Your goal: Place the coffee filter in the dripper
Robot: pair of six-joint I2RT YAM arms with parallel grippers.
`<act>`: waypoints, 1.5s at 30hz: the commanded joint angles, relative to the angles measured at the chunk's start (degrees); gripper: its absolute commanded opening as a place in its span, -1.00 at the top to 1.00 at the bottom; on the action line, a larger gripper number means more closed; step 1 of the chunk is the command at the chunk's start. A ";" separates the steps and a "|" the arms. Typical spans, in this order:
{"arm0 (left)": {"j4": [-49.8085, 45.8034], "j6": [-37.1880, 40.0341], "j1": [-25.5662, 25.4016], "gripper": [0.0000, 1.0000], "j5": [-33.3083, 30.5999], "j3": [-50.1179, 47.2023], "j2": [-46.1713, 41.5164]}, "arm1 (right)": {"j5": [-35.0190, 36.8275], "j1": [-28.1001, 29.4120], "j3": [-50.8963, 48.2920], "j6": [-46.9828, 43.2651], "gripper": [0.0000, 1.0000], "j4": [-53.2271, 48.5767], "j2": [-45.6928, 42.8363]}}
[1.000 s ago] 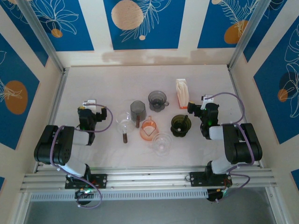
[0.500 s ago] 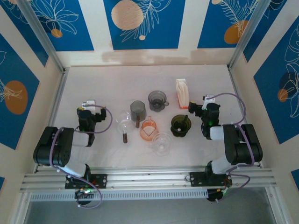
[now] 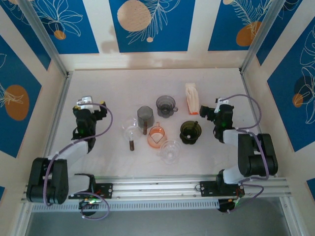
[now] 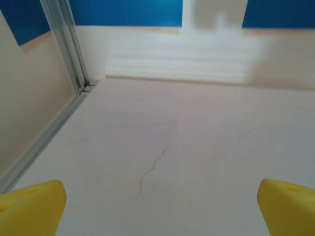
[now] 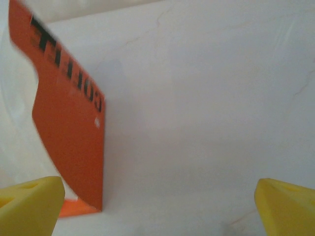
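A pale table (image 3: 123, 83) sits inside a cream enclosure whose back wall (image 3: 150, 24) and side walls (image 3: 17, 98) carry blue panels printed with white leaf outlines and orange circles. Aluminium posts (image 3: 43, 37) slant up at the back corners, a metal rail (image 3: 157, 186) runs along the near edge, and a faint hairline crack (image 4: 150, 172) marks the tabletop
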 commanded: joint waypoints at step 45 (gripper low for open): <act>-54.05 -31.47 -18.64 0.02 21.54 9.67 -14.03 | 12.01 43.33 12.06 37.96 -0.69 -70.75 -23.50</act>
